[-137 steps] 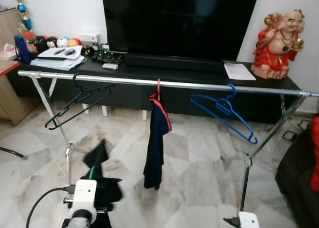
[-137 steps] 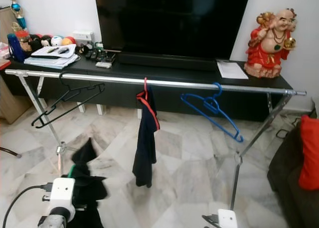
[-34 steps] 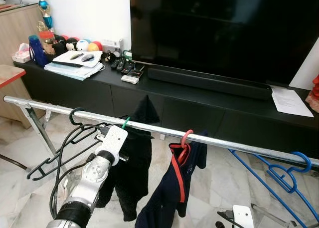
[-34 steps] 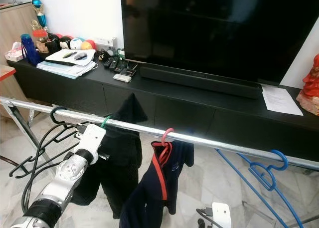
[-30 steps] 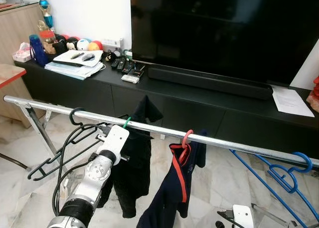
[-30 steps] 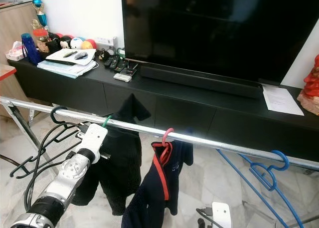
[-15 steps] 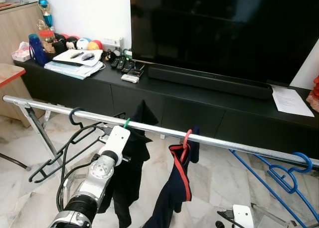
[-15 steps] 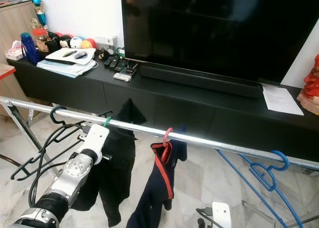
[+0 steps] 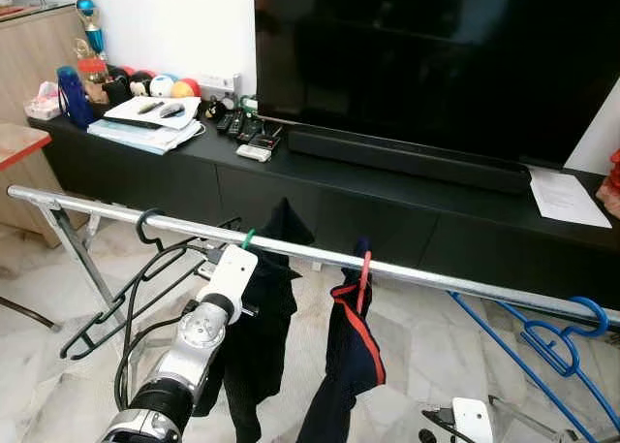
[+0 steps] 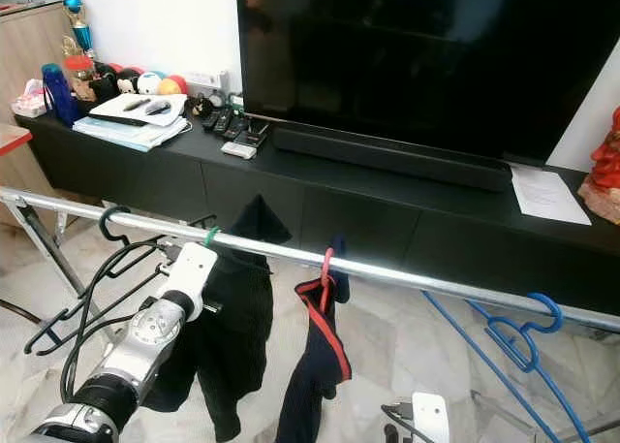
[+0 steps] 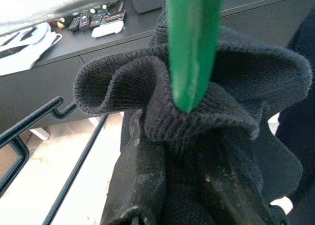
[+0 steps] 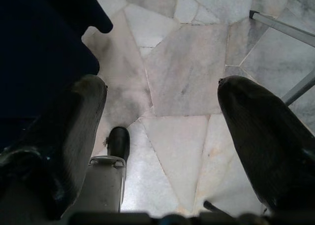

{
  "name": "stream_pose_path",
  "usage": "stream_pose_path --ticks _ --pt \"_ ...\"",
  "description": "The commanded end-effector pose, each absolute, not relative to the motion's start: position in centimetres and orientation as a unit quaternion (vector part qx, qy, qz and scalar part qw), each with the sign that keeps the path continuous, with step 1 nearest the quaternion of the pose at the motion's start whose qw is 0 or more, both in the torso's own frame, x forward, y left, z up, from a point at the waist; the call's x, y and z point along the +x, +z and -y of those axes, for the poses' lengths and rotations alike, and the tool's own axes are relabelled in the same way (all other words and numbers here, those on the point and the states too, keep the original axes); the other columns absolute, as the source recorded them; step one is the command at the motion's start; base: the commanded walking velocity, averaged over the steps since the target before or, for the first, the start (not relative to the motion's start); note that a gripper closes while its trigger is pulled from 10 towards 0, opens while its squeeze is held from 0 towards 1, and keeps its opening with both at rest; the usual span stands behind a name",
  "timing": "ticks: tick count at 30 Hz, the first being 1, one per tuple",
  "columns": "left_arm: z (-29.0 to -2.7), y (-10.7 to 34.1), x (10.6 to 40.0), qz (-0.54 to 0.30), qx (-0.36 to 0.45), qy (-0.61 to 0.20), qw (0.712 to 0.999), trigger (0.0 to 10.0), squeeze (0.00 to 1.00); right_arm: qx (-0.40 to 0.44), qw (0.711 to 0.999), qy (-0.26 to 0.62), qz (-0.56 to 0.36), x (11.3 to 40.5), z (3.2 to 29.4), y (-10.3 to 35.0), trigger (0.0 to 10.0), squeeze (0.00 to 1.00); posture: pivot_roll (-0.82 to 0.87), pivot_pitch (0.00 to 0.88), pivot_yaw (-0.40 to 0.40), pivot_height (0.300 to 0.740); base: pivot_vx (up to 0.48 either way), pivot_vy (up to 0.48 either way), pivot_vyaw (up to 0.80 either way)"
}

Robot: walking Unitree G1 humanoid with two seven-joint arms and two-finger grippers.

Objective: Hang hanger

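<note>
Green hanger (image 9: pixel 248 238) hooked over the silver rail (image 9: pixel 417 276), black garment (image 9: pixel 257 346) draped from it.

Left tool (image 11: pixel 170 185) is raised just under the rail, its black fingers (image 11: pixel 135 178) pressed onto the knitted black cloth bunched round the green hanger's neck, so it is pinching the garment at the hanger. Just beside it on the rail hangs a red hanger (image 9: pixel 363 266) carrying a navy garment with red trim (image 9: pixel 349 365); an empty black hanger (image 9: pixel 121 293) sits toward the rail's left end and a blue hanger (image 9: pixel 552 341) toward its right. Right tool (image 12: pixel 162 136) hangs low over the marble floor (image 12: pixel 182 77) with its two fingers spread wide, nothing between them. Behind the rail stand a dark TV cabinet (image 9: pixel 320 186) and a large television (image 9: pixel 436 60).
</note>
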State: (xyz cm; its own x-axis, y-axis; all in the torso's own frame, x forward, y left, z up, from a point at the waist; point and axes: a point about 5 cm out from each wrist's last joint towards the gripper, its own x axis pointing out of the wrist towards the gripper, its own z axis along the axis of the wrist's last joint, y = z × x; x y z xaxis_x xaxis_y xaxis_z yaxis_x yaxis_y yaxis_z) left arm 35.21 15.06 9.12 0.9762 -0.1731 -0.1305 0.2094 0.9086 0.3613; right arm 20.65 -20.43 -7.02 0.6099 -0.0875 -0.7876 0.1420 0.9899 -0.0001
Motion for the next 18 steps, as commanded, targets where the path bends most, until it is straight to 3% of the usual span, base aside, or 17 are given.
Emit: stream_pose_path --ticks 1,16,17,18 --pt "-15.1 7.2 34.3 -0.091 0.185 -0.11 0.972 10.0 0.0 0.031 0.894 -0.066 -0.443 20.4 20.6 -7.1 10.0 0.0 0.03 0.006 -0.091 0.74 0.0 0.0 0.0" --pt "-15.1 6.1 32.8 -0.103 0.189 -0.145 0.966 10.0 0.0 0.029 0.894 -0.064 -0.443 20.5 20.7 -7.1 10.0 0.0 0.04 0.009 -0.096 0.74 0.0 0.0 0.0" --pt "-15.2 6.2 32.9 -0.101 0.186 -0.143 0.967 10.0 0.24 0.029 0.894 -0.064 -0.443 20.5 20.7 -7.1 10.0 0.0 0.04 0.009 -0.096 0.74 0.0 0.0 0.0" --pt "-15.2 6.2 32.9 -0.101 0.186 -0.143 0.967 10.0 0.24 0.029 0.894 -0.064 -0.443 20.5 20.7 -7.1 10.0 0.0 0.04 0.009 -0.096 0.74 0.0 0.0 0.0"
